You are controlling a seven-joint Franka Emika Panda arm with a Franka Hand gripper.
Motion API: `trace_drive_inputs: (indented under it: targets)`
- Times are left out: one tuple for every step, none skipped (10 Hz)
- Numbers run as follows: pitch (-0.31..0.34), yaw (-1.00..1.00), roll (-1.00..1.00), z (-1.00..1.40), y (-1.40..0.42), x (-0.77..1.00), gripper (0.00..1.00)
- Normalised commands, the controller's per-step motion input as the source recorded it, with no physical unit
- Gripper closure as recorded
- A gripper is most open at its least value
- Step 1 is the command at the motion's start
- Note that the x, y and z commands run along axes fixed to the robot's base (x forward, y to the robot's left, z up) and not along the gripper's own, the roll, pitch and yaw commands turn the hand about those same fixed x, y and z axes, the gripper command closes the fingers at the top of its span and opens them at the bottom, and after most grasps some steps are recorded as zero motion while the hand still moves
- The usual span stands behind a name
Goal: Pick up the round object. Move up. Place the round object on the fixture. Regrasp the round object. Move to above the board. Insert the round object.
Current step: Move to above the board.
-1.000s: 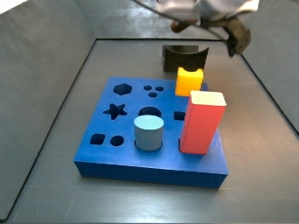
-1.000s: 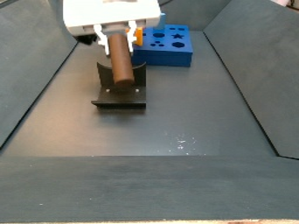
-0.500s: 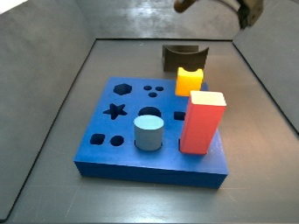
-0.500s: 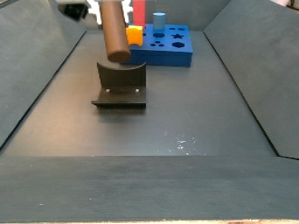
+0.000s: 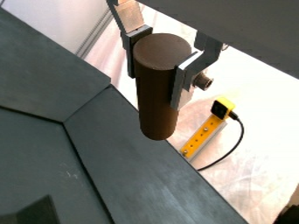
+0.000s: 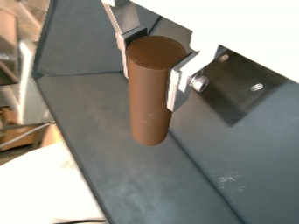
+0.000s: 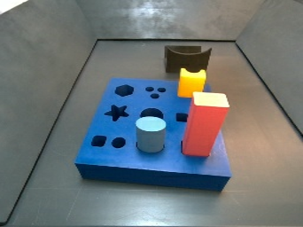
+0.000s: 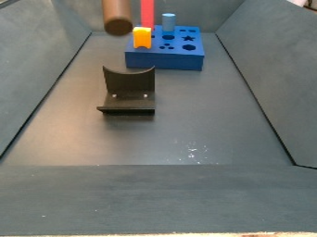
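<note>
The slim reddish-brown cylinder peg, the round object (image 5: 159,86), is pinched between the gripper (image 6: 152,59)'s flat silver fingers (image 5: 191,67), which press against its upper end on both sides in both wrist views. Its lower length hangs free below the pads.

Change since the earlier frames: one second ago the peg stood directly over the small dark block with the concave notch, the fixture (image 8: 128,91), with the gripper body in view above it. The arm has since climbed. In a side view only the peg's lower end (image 8: 118,16) remains visible at the top edge, well above the fixture and apart from it. In a side view facing the far wall, the gripper has left the picture altogether (it was at the top edge half a second ago).

Consequence for the task: the grip on the peg's upper end suggests the regrasp on the fixture is complete, and the lift is the start of the transfer. The fixture's notch (image 7: 186,53) is empty.

Remaining steps, as judged: travel to above the large thick blue slab with shaped cut-outs, the board (image 7: 113,152), then insertion. Which round hole is meant cannot be told. The board already carries a light grey-blue cylinder (image 7: 151,135), a tall red block (image 7: 205,123) and a yellow-orange notched block (image 7: 192,82), so the descent needs clearance from these.
</note>
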Motion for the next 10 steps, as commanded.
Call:
trace_drive_inputs:
  targets:
    - [-0.106, -0.21, -1.0, 0.33, -1.0, -0.47, 1.0]
    - [-0.103, -0.21, -1.0, 0.34, -1.0, -0.49, 1.0]
    - [-0.092, -0.21, -1.0, 0.34, -1.0, -0.5, 1.0]
    - [-0.085, -0.22, -1.0, 0.34, -1.0, -0.5, 1.0]
    - [-0.074, -0.22, -1.0, 0.34, -1.0, -0.51, 1.0]
    - [-0.069, -0.22, -1.0, 0.34, -1.0, -0.51, 1.0]
    - [-0.061, -0.22, -1.0, 0.35, -1.0, -0.53, 1.0]
    - [-0.054, -0.22, -1.0, 0.35, -1.0, -0.54, 1.0]
    - [-0.046, -0.22, -1.0, 0.36, -1.0, -0.58, 1.0]
    - [-0.041, -0.22, -1.0, 0.34, -0.95, -0.57, 1.0]
